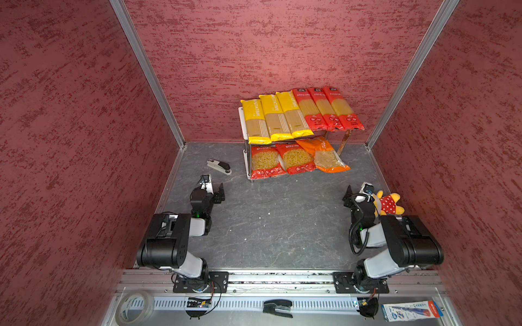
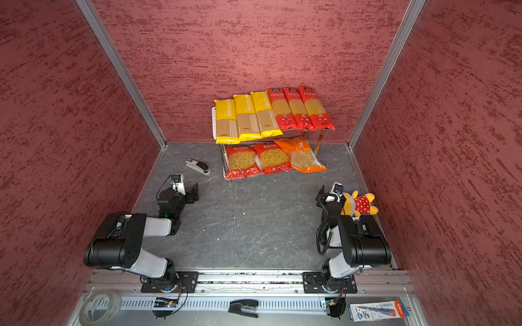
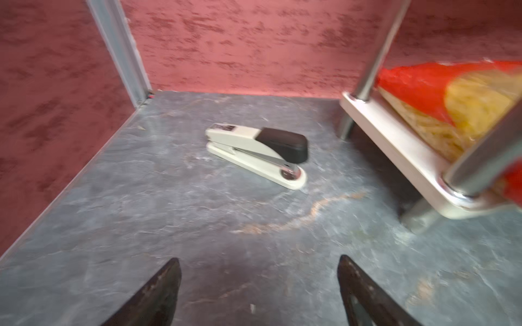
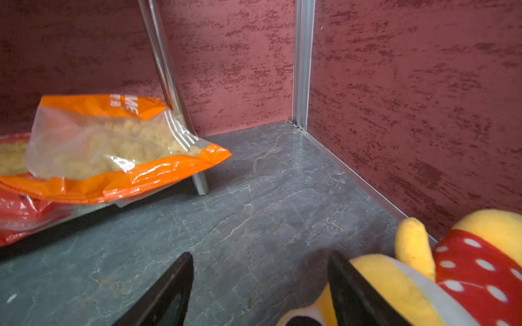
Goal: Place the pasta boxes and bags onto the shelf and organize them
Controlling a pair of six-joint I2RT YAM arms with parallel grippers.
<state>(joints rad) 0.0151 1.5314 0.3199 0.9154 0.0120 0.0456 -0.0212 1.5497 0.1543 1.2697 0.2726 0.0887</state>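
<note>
- On the shelf (image 1: 241, 121), in both top views, we count nine packs: yellow spaghetti (image 1: 272, 118) and red spaghetti (image 1: 324, 108) side by side on top, short-pasta bags (image 1: 296, 159) below.
- From the left wrist, our left gripper (image 3: 258, 264) stands spread and empty, a stapler (image 3: 254, 152) ahead.
- From the right wrist, our right gripper (image 4: 260, 258) is spread too, a plush toy (image 4: 423, 276) just beside one finger; the orange bag (image 4: 113, 146) lies low on the shelf.

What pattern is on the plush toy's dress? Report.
Dress: red with white dots, clearest in right wrist view.
</note>
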